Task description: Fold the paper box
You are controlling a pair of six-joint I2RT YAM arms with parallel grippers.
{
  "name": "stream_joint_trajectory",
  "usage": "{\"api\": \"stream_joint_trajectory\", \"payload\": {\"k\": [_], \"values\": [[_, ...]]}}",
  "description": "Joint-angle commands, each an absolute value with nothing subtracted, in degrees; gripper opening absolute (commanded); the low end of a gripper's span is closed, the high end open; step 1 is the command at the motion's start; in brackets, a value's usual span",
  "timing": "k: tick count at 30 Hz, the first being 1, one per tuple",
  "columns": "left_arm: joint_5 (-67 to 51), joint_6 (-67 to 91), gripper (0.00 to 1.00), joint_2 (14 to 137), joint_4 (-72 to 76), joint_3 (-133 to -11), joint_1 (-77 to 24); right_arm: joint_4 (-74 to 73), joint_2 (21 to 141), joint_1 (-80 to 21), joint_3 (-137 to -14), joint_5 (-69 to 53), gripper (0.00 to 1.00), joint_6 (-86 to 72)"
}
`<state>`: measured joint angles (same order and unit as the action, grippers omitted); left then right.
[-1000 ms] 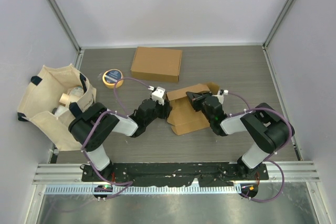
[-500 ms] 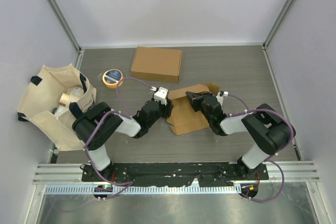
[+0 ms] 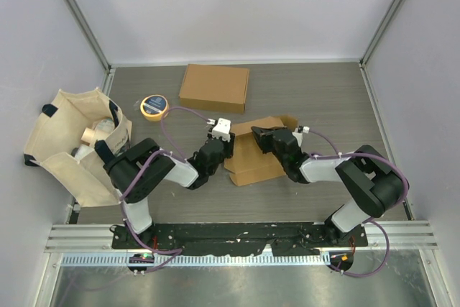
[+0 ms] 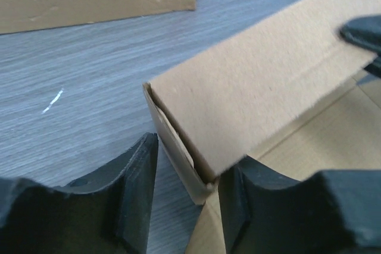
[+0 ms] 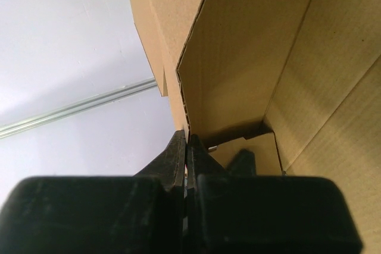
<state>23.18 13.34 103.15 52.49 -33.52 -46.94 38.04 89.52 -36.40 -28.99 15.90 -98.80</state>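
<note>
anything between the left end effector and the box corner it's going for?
Nothing visible. In the left wrist view the corner of the unfolded paper box already sits between the open fingers of the left end effector. The finished box and tape roll lie farther back, clear of it.

paper box (image 3: 253, 154) | brown corrugated cardboard | partly folded, far wall raised | mid-table, between both arms

Closed brown box (image 3: 214, 87) near table's (image 3: 316, 91) back edge. Yellow tape roll (image 3: 153, 106) left of it. Cloth bag (image 3: 72, 141) further left.
</note>
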Motion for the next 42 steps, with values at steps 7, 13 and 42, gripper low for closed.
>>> {"api": "stream_joint_trajectory", "payload": {"k": [7,13,42], "values": [[53.7,12.3,0.09,110.2,55.5,-43.2,-51.4,29.6,90.7,-40.0,-26.9,16.5,0.01,-104.3],[62.7,16.1,0.0,115.4,42.7,-49.8,-52.9,28.4,89.6,-41.7,-26.7,16.5,0.01,-108.7],[50.3,11.5,0.0,104.2,57.0,-30.8,-53.2,-25.8,61.8,-26.2,-47.1,-6.6,0.76,-20.1]]}}
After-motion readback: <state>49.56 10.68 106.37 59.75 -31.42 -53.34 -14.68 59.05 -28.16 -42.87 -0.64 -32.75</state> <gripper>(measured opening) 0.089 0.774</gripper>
